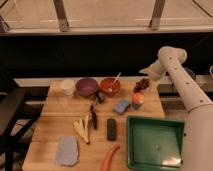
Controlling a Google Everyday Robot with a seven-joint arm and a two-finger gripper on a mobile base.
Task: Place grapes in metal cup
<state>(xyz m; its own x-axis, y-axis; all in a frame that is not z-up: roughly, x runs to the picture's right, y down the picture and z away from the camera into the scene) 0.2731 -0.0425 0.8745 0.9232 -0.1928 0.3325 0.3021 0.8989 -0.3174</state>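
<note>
The grapes [142,85], a dark red-purple bunch, lie at the table's back right, just right of the red bowl [110,85]. My gripper [148,75] hangs from the white arm [172,62] above and slightly to the right of the grapes, well clear of them. I cannot pick out the metal cup for certain. A small dark greyish thing [99,97] sits in front of the purple bowl [86,86].
A white cup [66,86] stands at the back left. An orange round thing [138,100] and a blue sponge [121,105] lie in front of the grapes. A green tray [153,142], a black bar [112,129], a carrot [110,157], a blue cloth [67,150] and bananas [83,129] fill the front.
</note>
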